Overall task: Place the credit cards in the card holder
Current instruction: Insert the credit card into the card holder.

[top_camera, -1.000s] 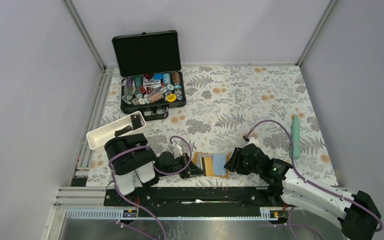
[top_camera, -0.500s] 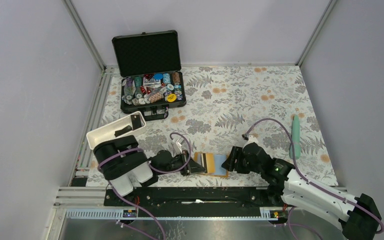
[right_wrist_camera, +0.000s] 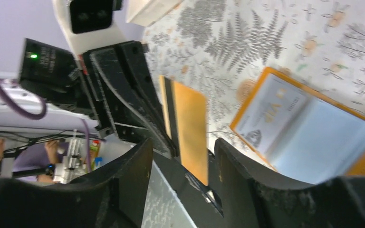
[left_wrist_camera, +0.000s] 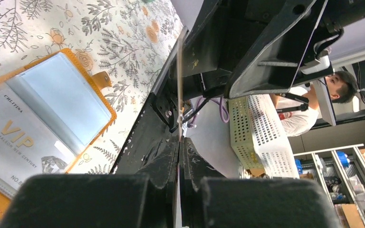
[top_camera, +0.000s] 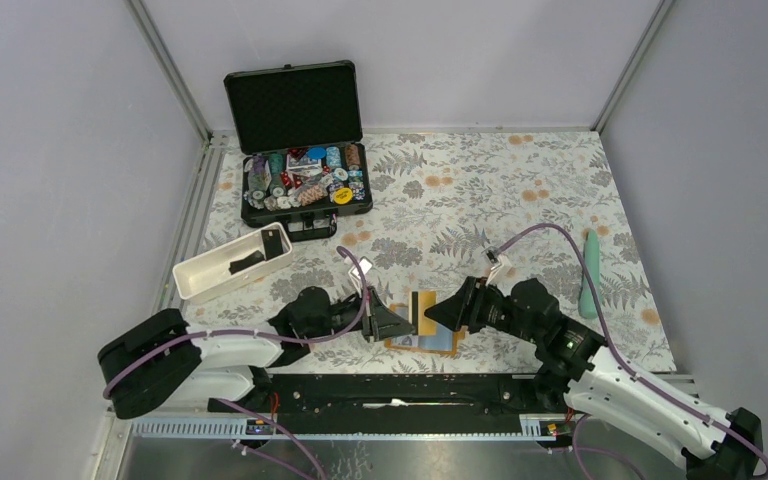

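The left hand (top_camera: 392, 325), clamped tight on a card (right_wrist_camera: 190, 128), has raised it roughly flat above the open holder (right_wrist_camera: 313, 128) lying on the counter (top_camera: 520, 200), while the right hand (top_camera: 438, 312), jaws spread and empty, has moved in, suggesting a regrasp.

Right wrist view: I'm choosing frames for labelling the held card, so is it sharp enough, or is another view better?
Right wrist view: soft, the credit card smeared, the fingers dark blurs. Left wrist view: card edge-on, a thin line; VIP print in the card holder crisp. Top external view: even light, sharp, card small.
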`<state>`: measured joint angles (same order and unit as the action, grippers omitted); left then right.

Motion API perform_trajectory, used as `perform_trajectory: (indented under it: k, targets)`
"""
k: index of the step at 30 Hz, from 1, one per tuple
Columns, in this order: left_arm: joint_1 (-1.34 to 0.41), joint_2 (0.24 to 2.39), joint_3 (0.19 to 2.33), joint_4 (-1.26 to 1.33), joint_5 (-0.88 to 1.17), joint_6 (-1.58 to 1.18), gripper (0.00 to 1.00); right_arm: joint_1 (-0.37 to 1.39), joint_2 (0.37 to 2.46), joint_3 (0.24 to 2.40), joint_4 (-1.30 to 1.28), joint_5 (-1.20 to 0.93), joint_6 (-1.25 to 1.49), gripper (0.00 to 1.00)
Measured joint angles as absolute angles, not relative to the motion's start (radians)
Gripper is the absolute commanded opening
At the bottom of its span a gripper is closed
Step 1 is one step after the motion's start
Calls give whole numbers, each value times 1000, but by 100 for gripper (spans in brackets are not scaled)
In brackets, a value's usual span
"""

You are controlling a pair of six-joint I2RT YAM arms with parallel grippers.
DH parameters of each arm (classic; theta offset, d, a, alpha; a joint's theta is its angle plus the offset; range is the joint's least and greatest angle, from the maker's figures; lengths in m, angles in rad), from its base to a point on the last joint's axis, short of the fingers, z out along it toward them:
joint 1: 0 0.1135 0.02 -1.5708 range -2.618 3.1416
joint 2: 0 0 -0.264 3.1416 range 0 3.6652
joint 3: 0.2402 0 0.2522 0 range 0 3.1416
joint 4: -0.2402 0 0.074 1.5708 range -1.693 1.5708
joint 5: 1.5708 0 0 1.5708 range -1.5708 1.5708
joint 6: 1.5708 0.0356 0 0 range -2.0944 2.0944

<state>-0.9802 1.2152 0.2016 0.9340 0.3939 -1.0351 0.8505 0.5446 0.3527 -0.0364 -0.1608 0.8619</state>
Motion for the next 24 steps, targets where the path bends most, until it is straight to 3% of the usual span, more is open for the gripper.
perform_trajectory:
  k: [10, 13, 15, 18, 20, 24]
  targets:
    - [-978, 1111, 202, 853, 446, -997, 0, 847, 536, 266, 156, -284, 924, 34]
    - [-978, 1100, 202, 853, 460, -997, 0, 847, 556, 249, 210, -314, 946, 12]
    - [-978, 1094, 202, 853, 469, -997, 11, 846, 562, 236, 242, -330, 960, 0]
    - [-974, 1091, 197, 847, 472, -999, 40, 845, 561, 226, 279, -355, 974, 0]
    - [-974, 1083, 194, 847, 473, -1006, 53, 845, 560, 224, 294, -362, 982, 0]
    - [-974, 1063, 192, 857, 471, -1021, 56, 845, 555, 208, 330, -381, 991, 0]
